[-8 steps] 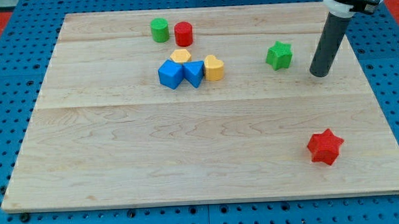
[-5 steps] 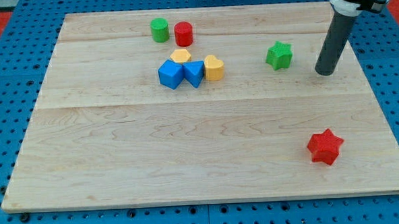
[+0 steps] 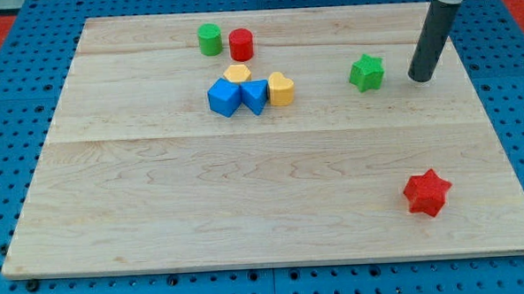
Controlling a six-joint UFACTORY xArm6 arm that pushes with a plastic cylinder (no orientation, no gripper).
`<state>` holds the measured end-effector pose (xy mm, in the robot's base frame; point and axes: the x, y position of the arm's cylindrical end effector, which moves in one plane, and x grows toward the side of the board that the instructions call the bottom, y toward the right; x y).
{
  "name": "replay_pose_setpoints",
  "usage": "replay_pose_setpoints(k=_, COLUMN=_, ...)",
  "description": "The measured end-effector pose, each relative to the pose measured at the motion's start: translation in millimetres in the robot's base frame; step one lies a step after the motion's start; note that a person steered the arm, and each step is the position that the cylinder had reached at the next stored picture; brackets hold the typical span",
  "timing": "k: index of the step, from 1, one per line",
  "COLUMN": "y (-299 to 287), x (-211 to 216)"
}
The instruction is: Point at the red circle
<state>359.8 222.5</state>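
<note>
Wooden board (image 3: 247,201) resting on a blue pegboard surface (image 3: 6,158), seen from one camera. Nearest the view's bottom, toward the right, a red star (image 3: 426,193) lies alone, well apart from every other block.

Farther up, left of centre, four blocks form a tight cluster. A blue cube (image 3: 224,97) and a second blue block (image 3: 254,96) of less certain shape sit side by side and touching. A yellow block (image 3: 281,89) lies just to the right of them. Another yellow block (image 3: 237,74), roughly six-sided, sits just behind the blue pair.

At about the same depth on the right side, a green star (image 3: 366,73) lies by itself. My tip (image 3: 420,76) rests on the board just to the right of this green star, apart from it. The dark rod (image 3: 433,35) rises from the tip toward the view's top right. The arm carries no gripper, so no open or closed state applies.

Farthest from the viewer, near the top edge, stand a green cylinder (image 3: 209,39) and the red circle (image 3: 241,44). The red circle is a short red cylinder. It is just right of the green cylinder, close but not clearly touching, and just behind the cluster. My tip is well apart from the red circle, far to its right and slightly nearer the viewer.
</note>
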Motion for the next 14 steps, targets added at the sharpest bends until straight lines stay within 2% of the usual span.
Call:
replay_pose_setpoints(k=3, y=5.4, x=33.6)
replay_pose_setpoints(k=10, y=-8.4, x=29.9)
replay_pose_setpoints(k=12, y=-29.6, x=-61.8)
replay_pose_setpoints(k=13, y=-64.5, x=-97.5)
replay_pose_setpoints(k=14, y=-71.5, x=-106.4)
